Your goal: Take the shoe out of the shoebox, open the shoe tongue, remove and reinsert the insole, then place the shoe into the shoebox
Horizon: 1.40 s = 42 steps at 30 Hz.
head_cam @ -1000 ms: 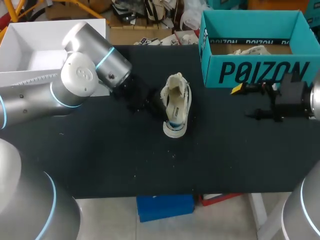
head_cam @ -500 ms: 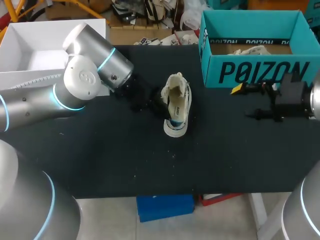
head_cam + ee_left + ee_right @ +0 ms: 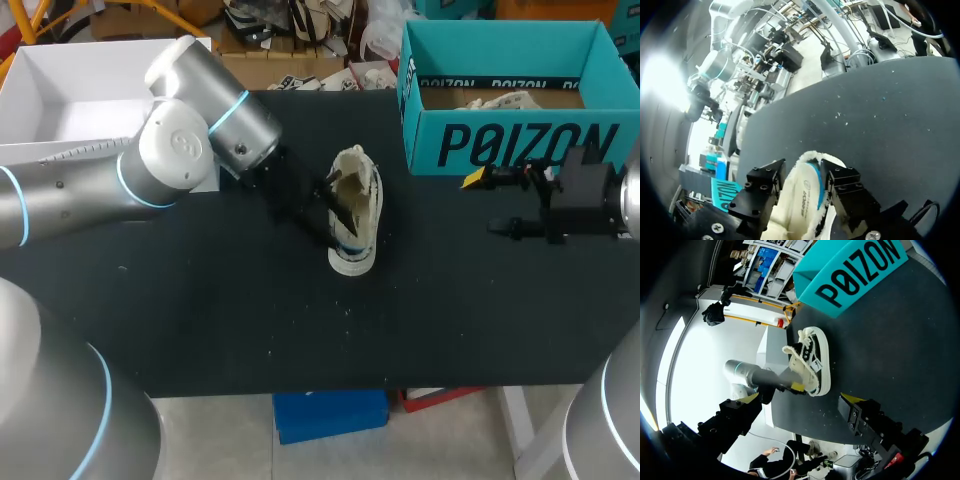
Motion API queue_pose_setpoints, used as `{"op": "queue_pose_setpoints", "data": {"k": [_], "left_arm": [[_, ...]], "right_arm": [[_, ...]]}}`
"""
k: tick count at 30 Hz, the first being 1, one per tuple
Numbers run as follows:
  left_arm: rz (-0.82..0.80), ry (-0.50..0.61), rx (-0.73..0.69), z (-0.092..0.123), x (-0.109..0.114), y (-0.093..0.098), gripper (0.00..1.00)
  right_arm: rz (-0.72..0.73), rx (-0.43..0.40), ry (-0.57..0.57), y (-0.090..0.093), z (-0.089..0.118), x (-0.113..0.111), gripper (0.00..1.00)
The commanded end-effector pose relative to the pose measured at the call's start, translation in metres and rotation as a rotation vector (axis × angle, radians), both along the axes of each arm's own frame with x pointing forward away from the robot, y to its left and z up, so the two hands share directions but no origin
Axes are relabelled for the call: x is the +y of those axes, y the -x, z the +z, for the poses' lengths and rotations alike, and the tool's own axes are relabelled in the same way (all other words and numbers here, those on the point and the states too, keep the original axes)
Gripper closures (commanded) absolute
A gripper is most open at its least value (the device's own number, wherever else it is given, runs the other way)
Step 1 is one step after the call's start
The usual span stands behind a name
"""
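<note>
Swinging right since a second earlier, our left gripper had tipped the shoe narrower. From above, the cream shoe sat mid-table, left of the teal cardboard shoebox. At our left wrist, both fingers were parting at its fleecy collar. At our right wrist, the right gripper gaped empty.

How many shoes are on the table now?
1. The shoe stands on the table, with the left claw partly open at it. Pale stuff inside the teal shoebox might hide another.
</note>
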<state>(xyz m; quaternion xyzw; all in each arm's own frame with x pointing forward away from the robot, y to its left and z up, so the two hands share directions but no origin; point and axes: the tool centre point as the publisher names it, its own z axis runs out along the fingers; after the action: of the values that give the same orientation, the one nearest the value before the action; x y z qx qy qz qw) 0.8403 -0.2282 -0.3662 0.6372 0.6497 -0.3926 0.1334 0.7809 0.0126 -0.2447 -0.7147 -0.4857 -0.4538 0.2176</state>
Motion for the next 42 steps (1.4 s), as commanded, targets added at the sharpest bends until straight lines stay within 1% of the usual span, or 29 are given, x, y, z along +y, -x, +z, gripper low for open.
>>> {"op": "queue_pose_setpoints", "data": {"k": [1,2,3,4,5,9,12,14,20,24,31,42], "left_arm": [[-0.008,-0.027,-0.037,0.028,0.011,0.004,0.10],[-0.012,-0.034,-0.047,0.032,0.013,0.005,0.37],[-0.017,-0.044,-0.054,0.035,0.014,0.006,0.59],[-0.021,-0.058,-0.055,0.037,0.015,0.007,0.84],[-0.025,-0.073,-0.058,0.037,0.015,0.007,1.00],[-0.029,-0.153,-0.097,0.035,0.020,0.008,1.00],[-0.036,-0.227,-0.116,0.027,0.024,0.006,1.00],[-0.035,-0.249,-0.127,0.023,0.025,0.006,1.00],[-0.023,-0.275,-0.135,0.012,0.024,0.002,1.00],[-0.029,-0.311,-0.160,0.006,0.022,-0.002,1.00],[-0.017,-0.310,-0.158,-0.002,0.019,-0.008,1.00],[-0.022,-0.350,-0.152,-0.020,0.016,-0.013,1.00]], "right_arm": [[0.000,0.002,0.001,0.000,0.000,0.000,0.00],[0.000,0.002,0.001,0.000,0.000,0.000,0.00],[0.000,0.002,0.001,0.000,0.000,0.000,0.00],[0.000,0.002,0.001,0.000,0.000,0.000,0.00],[0.000,0.002,0.001,0.000,0.000,0.000,0.00],[0.000,0.002,0.001,0.000,0.000,0.000,0.00],[0.000,0.002,0.001,0.000,0.000,0.000,0.00],[0.000,0.002,0.001,0.000,0.000,0.000,0.00],[0.000,0.002,0.001,0.000,0.000,0.000,0.00],[0.000,0.002,0.001,0.000,0.000,0.000,0.00],[0.000,0.002,0.001,0.000,0.000,0.000,0.00],[0.000,0.002,0.001,0.000,0.000,0.000,0.00]]}}
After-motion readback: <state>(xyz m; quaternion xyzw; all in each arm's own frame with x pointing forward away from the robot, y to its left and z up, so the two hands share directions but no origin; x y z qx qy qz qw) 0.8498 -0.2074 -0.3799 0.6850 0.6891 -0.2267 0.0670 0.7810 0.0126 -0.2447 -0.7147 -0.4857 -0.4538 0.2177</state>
